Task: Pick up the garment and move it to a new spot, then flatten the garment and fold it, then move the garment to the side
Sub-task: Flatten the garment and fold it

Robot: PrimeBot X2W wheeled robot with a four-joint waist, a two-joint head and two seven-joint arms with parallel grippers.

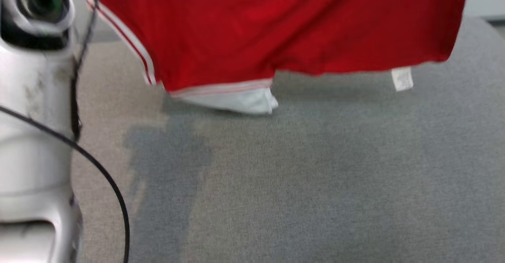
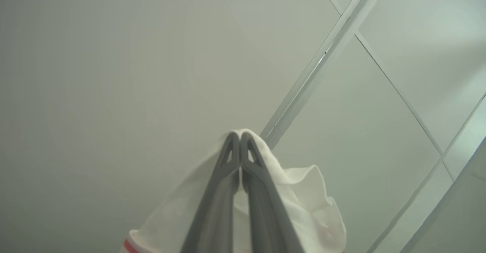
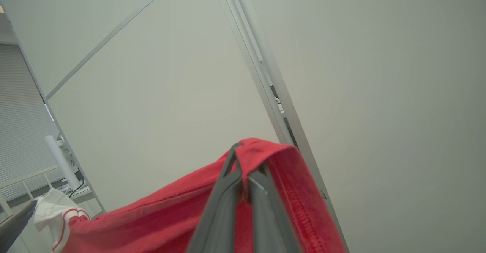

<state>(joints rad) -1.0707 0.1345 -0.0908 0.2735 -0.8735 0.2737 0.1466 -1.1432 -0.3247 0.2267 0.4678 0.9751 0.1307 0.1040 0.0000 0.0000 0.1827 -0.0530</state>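
The garment (image 1: pixel 276 26) is a red shirt with white striped trim, hanging spread across the top of the head view above the grey table (image 1: pixel 315 176). Its white sleeve cuff (image 1: pixel 236 99) and a small white label (image 1: pixel 401 78) dangle at its lower edge. My left gripper (image 2: pixel 240 135) is shut on a white part of the garment (image 2: pixel 300 196), with its fingers pointing up toward the ceiling. Seen from the right wrist, my right gripper (image 3: pixel 243 158) is shut on a red hem of the garment (image 3: pixel 273 150), which drapes down to the left toward a white striped cuff (image 3: pixel 57 211).
My pale left forearm (image 1: pixel 35 137) with a black cable (image 1: pixel 102 176) fills the left side of the head view. Ceiling panels and metal rails (image 2: pixel 322 55) lie beyond the fingers. A blind-covered window (image 3: pixel 19 124) and a railing are at the far left of the right wrist view.
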